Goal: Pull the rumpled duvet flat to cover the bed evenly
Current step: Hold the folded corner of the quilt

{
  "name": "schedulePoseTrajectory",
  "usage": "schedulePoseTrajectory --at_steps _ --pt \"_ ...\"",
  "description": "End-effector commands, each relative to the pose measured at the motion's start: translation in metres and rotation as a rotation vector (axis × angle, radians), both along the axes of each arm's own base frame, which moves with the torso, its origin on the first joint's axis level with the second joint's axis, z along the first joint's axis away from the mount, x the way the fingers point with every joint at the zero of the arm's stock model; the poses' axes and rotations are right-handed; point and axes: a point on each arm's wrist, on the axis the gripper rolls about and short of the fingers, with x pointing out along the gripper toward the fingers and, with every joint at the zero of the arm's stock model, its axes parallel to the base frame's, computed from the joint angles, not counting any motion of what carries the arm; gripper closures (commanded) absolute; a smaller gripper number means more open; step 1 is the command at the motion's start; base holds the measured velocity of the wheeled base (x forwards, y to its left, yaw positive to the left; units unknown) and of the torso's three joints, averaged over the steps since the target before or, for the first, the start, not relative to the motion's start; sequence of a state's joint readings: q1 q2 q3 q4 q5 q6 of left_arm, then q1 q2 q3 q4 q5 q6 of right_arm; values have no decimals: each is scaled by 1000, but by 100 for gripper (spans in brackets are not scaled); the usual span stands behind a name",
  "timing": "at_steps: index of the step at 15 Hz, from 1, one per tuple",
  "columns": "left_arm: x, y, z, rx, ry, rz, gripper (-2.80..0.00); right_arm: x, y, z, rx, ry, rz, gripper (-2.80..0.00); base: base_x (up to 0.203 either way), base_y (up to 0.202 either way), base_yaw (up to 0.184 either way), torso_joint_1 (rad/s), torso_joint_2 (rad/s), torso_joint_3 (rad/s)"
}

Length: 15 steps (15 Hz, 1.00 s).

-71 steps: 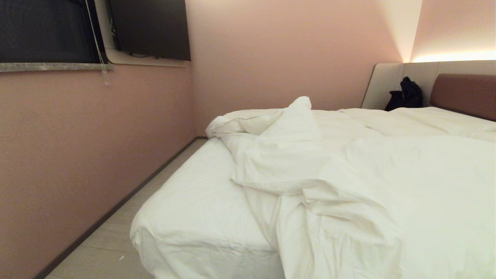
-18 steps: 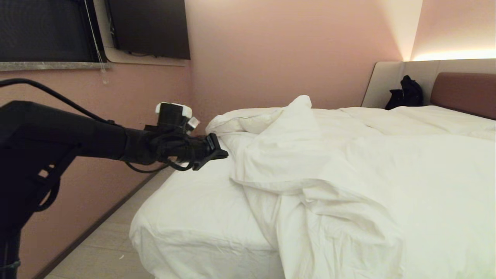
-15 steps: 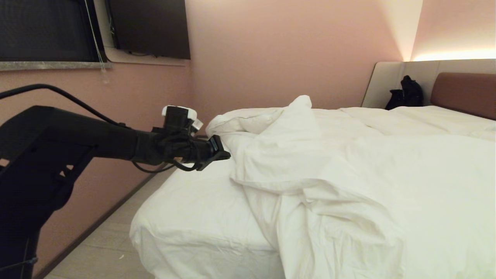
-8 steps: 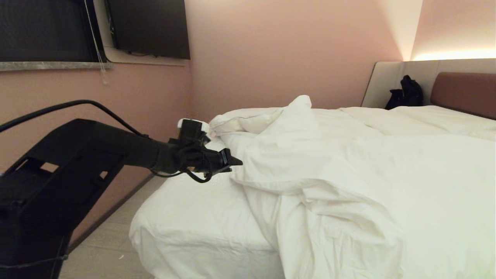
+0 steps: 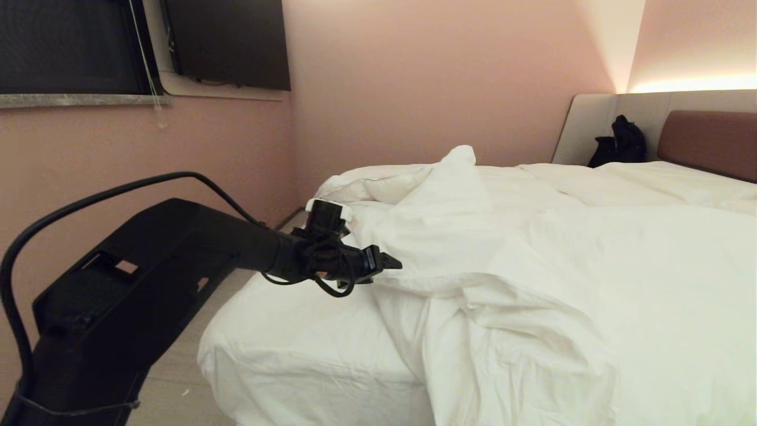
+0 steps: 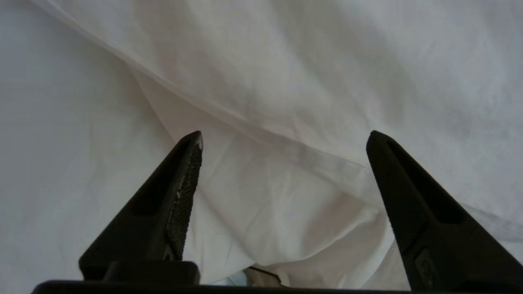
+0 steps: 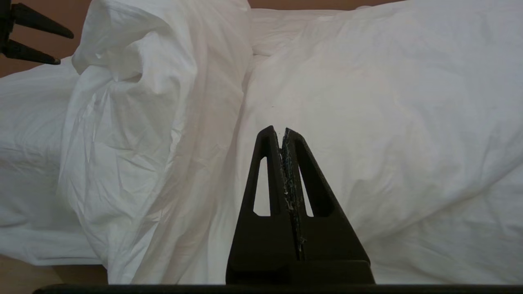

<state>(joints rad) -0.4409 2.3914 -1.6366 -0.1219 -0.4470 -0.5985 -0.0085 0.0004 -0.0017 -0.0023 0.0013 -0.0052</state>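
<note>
Left arm: you had it stretched in from the left, nearly level, its left gripper [image 5: 390,263] at the folded left edge of the duvet [image 5: 532,254].
Left pincer: spread wide, nothing between the fingers [image 6: 179,192].
Right gripper [image 7: 283,131]: pressed together, empty, facing the duvet.
Duvet: bunched on the right and far part of the bed [image 5: 295,331], leaving the near-left sheet bare.
Views: only your right wrist view showed the right gripper.

white duvet [image 5: 532,254], pink wall [image 5: 426,77], seemingly black bag [image 5: 621,144]
</note>
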Motion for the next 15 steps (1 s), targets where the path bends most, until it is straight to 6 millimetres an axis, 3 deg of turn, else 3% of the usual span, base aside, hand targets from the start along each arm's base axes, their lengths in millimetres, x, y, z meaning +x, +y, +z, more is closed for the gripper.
schedulePoseTrajectory --at_steps 1,9,15 --pt "0 -4 -3 -3 7 -6 -280 0 0 0 -1 -1 0 0 0 0 0 0 0 0" --pt "8 -9 4 -134 144 127 -280 0 0 0 -1 -1 0 0 0 0 0 0 0 0" --pt "5 -16 4 -130 151 121 -280 0 0 0 -1 -1 1 0 0 0 0 0 0 0"
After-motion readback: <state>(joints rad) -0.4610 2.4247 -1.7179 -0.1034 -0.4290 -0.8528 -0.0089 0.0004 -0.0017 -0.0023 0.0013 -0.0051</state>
